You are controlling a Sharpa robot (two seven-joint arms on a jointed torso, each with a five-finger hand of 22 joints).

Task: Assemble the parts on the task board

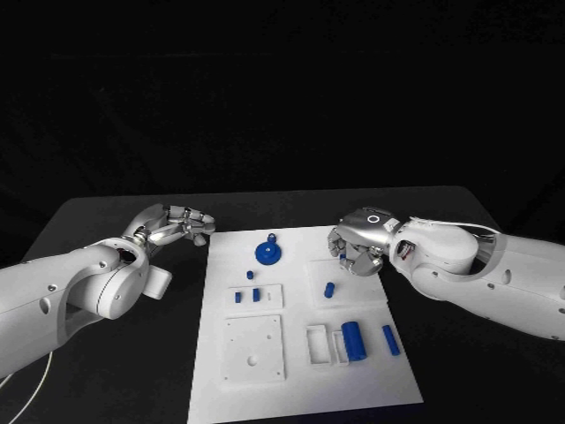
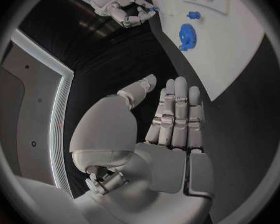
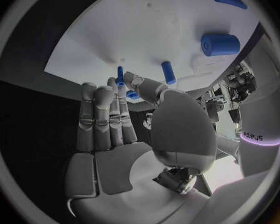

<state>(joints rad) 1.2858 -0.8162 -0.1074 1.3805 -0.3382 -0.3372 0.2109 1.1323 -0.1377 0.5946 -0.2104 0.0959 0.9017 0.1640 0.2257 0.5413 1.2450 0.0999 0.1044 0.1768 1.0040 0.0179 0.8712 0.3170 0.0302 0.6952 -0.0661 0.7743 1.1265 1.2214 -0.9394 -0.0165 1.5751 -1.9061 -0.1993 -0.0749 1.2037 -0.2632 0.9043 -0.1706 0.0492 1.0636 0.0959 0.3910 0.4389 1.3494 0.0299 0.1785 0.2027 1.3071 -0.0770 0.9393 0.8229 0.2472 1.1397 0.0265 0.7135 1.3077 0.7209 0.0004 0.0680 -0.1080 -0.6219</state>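
The task board [image 1: 302, 353] lies mid-frame on the bench [image 1: 117, 221], blue parts [image 1: 353, 338] scattered on it. The left hand [image 1: 175, 225] hovers empty, fingers [image 2: 177, 114] apart; the right hand holds a small blue peg. A careless reach might knock the small pegs [image 1: 328, 289] rolling.
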